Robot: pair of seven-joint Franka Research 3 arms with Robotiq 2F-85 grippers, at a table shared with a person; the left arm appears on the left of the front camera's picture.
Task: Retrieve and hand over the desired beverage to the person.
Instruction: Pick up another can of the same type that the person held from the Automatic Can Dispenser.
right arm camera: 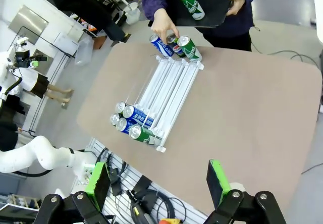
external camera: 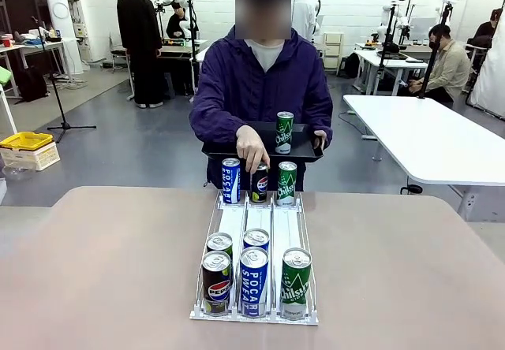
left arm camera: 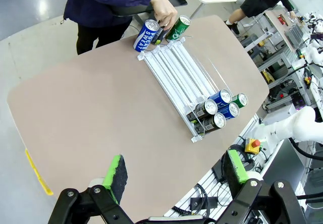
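A clear three-lane can rack (external camera: 237,222) lies on the table. At its near end stand a Pepsi can (external camera: 216,281), a Pocari Sweat can (external camera: 254,281) and a green Chilsung can (external camera: 296,281), with two more cans behind them. The person (external camera: 260,82) stands at the far side with one hand (external camera: 251,149) on a Pepsi can (external camera: 259,183), between a blue can (external camera: 230,180) and a green can (external camera: 286,183). The other hand holds a black tray (external camera: 304,151) carrying a green can (external camera: 284,132). My left gripper (left arm camera: 176,168) and right gripper (right arm camera: 158,178) hang open, high above the table's near edge.
Bare tan tabletop (external camera: 102,263) spreads wide on both sides of the rack. A white table (external camera: 442,141) stands behind on the right. Other people and desks fill the room farther back. Below the table's near edge there are cables and a slotted panel (right arm camera: 131,183).
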